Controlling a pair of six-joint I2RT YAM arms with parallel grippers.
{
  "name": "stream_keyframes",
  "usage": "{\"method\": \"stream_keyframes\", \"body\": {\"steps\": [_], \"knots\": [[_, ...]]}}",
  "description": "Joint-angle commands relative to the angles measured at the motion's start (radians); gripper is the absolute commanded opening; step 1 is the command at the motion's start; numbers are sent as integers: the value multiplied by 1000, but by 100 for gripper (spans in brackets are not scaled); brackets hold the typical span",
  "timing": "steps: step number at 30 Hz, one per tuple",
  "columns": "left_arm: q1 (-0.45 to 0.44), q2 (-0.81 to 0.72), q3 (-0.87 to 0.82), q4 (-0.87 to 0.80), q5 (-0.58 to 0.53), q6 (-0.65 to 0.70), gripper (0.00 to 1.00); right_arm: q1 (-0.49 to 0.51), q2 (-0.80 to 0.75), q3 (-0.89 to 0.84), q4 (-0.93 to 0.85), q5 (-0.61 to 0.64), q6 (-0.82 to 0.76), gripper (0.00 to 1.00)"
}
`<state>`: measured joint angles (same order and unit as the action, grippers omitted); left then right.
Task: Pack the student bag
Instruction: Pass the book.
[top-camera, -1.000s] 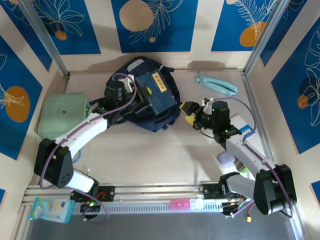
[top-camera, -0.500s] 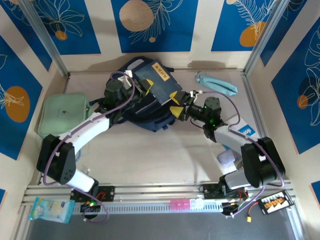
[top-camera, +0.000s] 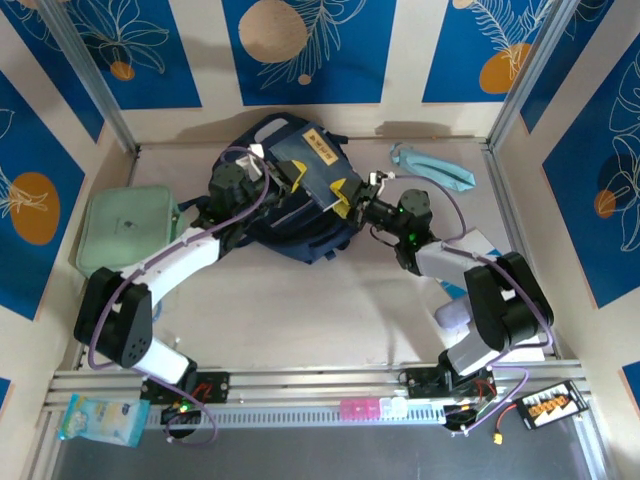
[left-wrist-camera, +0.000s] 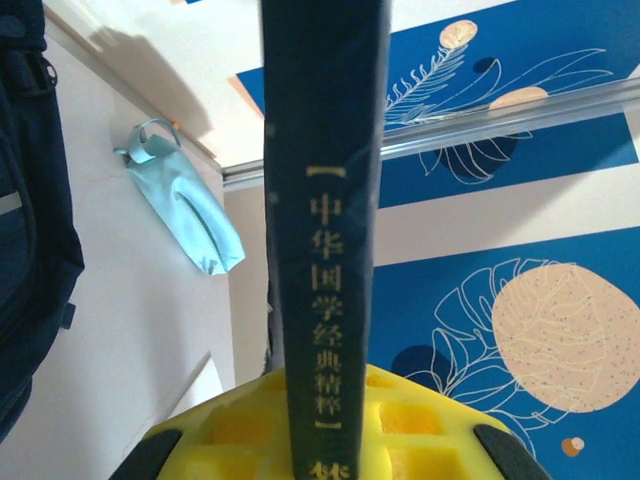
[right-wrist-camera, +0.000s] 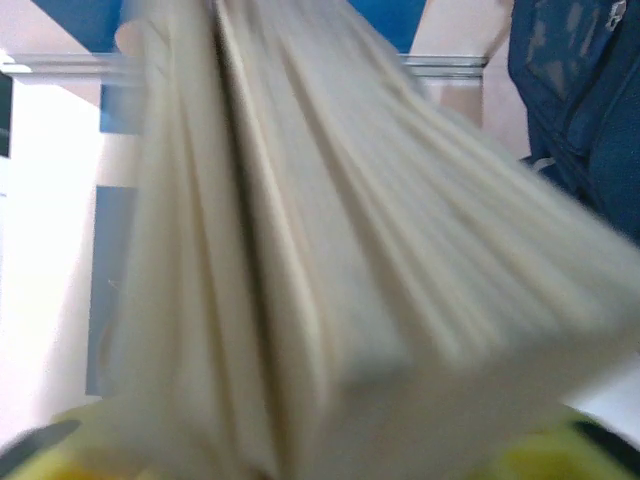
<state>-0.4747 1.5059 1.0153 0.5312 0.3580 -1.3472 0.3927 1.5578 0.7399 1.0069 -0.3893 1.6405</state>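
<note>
Left arm (top-camera: 170, 255) forearm stretched toward 2 o'clock, right arm (top-camera: 445, 262) folded back with forearm toward 10 o'clock, left gripper (top-camera: 294, 172) clamped on a book, right gripper (top-camera: 345, 195) open around its opposite edge.

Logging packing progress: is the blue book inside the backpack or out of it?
Out. The blue book sits above the student bag, its cover in plain sight, gripped by the left hand, with the right hand open at its edge.

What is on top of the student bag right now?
A navy book, gripped by the left gripper, right gripper at its edge. The bag opening underneath is covered.
</note>
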Motion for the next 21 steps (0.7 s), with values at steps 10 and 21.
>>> {"method": "stream_keyframes", "body": {"steps": [10,21], "knots": [[40,-31,-18,-185,34,210,63,-53,-70,-36,-113,29,-51,0],[4,38,301,-1097,-141,1141,100,-202,-425,-13,-867,127,-506,0]]}}
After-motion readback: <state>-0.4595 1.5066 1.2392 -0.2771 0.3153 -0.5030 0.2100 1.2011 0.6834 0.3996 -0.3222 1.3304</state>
